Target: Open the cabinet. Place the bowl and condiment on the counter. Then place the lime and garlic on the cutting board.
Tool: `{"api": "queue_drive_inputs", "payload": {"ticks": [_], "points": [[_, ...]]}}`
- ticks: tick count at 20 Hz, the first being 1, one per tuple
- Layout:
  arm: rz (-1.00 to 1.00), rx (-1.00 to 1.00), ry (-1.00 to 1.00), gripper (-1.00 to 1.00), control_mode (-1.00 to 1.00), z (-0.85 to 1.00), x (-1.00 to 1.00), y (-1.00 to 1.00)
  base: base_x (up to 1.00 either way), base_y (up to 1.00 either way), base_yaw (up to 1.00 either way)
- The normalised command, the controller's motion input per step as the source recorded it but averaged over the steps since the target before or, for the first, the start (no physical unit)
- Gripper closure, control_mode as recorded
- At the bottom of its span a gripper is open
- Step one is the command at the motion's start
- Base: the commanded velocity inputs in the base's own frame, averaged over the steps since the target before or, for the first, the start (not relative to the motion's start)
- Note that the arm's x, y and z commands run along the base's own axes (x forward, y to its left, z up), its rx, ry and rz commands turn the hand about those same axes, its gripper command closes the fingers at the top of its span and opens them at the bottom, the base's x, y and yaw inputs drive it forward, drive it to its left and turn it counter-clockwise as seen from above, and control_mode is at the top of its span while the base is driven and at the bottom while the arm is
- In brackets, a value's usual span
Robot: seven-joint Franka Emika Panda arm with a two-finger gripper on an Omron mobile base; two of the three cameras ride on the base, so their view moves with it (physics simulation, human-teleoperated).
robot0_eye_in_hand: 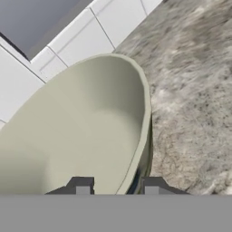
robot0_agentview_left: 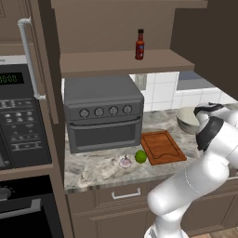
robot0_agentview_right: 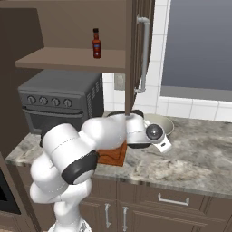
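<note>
The cabinet (robot0_agentview_left: pixel 121 61) stands open, its doors (robot0_agentview_right: pixel 140 50) swung out. On its shelf stands the dark-red condiment (robot0_agentview_left: pixel 139 44) (robot0_agentview_right: pixel 96 43). The pale grey-green bowl (robot0_eye_in_hand: pixel 90 127) (robot0_agentview_left: pixel 186 118) (robot0_agentview_right: pixel 161 121) is low at the counter (robot0_agentview_right: pixel 195 158) to the right of the cutting board (robot0_agentview_left: pixel 162 146). My gripper (robot0_eye_in_hand: pixel 117 183) is shut on its near rim, one finger inside and one outside. Whether the bowl rests on the stone I cannot tell. The lime (robot0_agentview_left: pixel 141 156) and the garlic (robot0_agentview_left: pixel 125 161) lie on the counter left of the board.
A grey toaster oven (robot0_agentview_left: pixel 103 114) stands under the shelf at the back. A black microwave (robot0_agentview_left: pixel 18 121) fills the tall unit on the left. White tiles and a window (robot0_agentview_right: pixel 199 45) back the counter behind the bowl. Drawers (robot0_agentview_left: pixel 125 194) run below the counter edge.
</note>
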Motion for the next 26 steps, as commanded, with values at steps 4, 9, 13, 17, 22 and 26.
{"api": "queue_drive_inputs", "payload": {"ticks": [4, 9, 13, 17, 22, 26], "points": [[0.0, 0.0, 0.0, 1.0, -1.0, -0.16, 0.09, 0.0, 0.0, 0.0, 0.0], [0.0, 0.0, 0.0, 1.0, -1.0, -0.15, 0.0, -0.03, 0.0, 0.0, 0.0], [0.0, 0.0, 0.0, 1.0, -1.0, -0.14, 0.01, 0.0, 0.0, 0.0, 0.0], [0.0, -0.02, 0.0, 1.0, -1.0, -0.15, 0.08, 0.0, 0.0, 0.0, 0.0], [0.0, -0.03, 0.0, 1.0, -1.0, -0.2, 0.14, 0.0, 0.0, 0.0, 0.0], [0.0, -0.04, 0.0, -1.0, -1.0, -0.05, 0.03, 0.0, 0.0, 0.0, 0.0]]}}
